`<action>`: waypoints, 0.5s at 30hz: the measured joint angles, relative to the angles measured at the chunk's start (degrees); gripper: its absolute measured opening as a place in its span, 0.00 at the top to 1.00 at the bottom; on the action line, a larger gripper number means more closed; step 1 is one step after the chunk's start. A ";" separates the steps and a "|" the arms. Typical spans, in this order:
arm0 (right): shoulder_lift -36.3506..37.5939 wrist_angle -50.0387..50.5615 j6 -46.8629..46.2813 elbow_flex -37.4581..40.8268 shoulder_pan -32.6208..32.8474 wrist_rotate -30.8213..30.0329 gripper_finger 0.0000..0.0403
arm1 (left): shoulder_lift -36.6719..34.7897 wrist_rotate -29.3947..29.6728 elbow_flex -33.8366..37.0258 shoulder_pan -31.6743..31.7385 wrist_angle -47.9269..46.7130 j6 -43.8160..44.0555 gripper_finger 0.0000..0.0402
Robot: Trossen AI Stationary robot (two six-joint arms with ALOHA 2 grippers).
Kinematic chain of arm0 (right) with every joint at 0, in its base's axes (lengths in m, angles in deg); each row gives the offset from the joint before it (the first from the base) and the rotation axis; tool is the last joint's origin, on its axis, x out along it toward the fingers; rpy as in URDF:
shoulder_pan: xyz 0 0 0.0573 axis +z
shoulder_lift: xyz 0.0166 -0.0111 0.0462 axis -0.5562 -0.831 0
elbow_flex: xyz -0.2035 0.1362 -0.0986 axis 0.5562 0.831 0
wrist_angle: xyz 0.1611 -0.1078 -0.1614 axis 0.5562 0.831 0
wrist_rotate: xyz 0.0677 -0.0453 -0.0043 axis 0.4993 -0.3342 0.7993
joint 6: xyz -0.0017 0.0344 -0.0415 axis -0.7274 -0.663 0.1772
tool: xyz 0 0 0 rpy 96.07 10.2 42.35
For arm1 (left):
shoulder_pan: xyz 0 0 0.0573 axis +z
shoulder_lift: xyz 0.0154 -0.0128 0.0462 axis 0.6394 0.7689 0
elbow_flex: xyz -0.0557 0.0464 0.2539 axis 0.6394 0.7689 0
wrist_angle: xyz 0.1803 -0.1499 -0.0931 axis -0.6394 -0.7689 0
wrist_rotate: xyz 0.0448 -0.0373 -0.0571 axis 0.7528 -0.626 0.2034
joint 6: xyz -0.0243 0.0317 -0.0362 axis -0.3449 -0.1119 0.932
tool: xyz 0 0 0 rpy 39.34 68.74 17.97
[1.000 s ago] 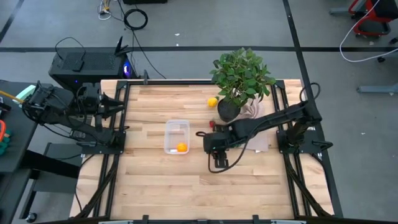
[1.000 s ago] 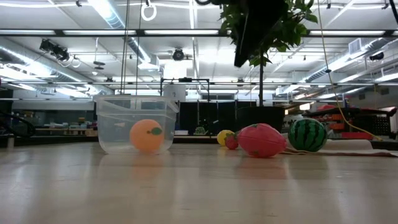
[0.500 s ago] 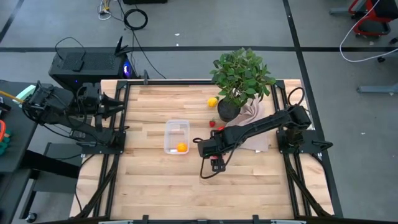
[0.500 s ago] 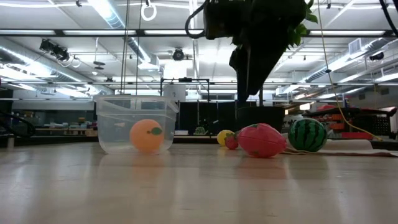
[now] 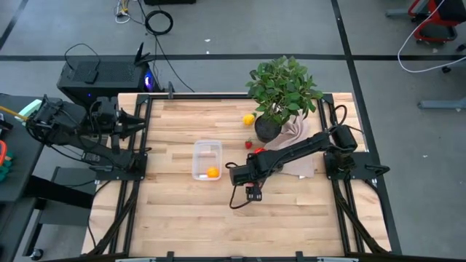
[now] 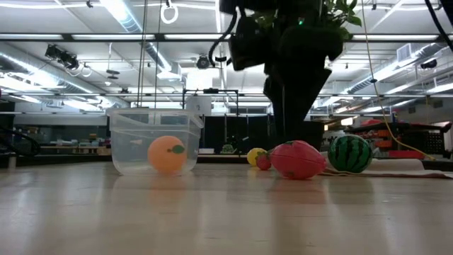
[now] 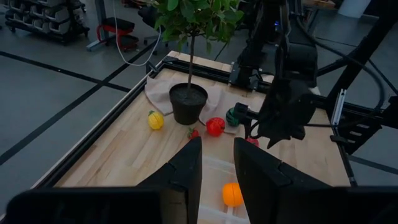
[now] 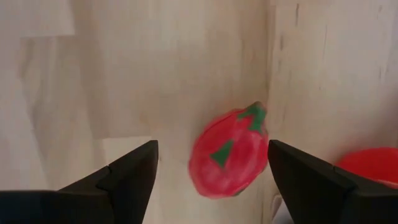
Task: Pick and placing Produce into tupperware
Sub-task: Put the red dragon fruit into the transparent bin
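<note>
The clear tupperware [image 5: 207, 159] stands at the table's middle with an orange fruit [image 5: 212, 172] in it; it also shows in the low view [image 6: 152, 145]. My right gripper [image 5: 245, 177] hangs open above a pink-red fruit with green patches [image 8: 229, 162], one finger on each side of it and clear of it. That fruit lies on the table [image 6: 297, 159]. My left gripper [image 7: 217, 177] is open and empty, above the table's left edge [image 5: 109, 124].
A potted plant [image 5: 280, 91] stands at the back right on a beige cloth [image 5: 300, 149]. A yellow fruit [image 5: 249, 119], a small red fruit [image 5: 248, 144], a red fruit [image 7: 215, 126] and a small watermelon [image 6: 350, 154] lie near the pot.
My right gripper has come down over the pink-red fruit. It has stayed open. The fruits and the tupperware have not moved.
</note>
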 joint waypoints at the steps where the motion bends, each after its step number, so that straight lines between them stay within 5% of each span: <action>1: -0.33 -0.06 -0.07 0.00 -0.26 -0.03 0.24 | 0.00 0.00 0.00 0.00 0.00 0.00 0.75; 15: -1.90 0.11 -2.01 1.96 -0.93 0.15 0.23 | 0.02 -0.04 0.00 0.00 -0.18 0.02 0.75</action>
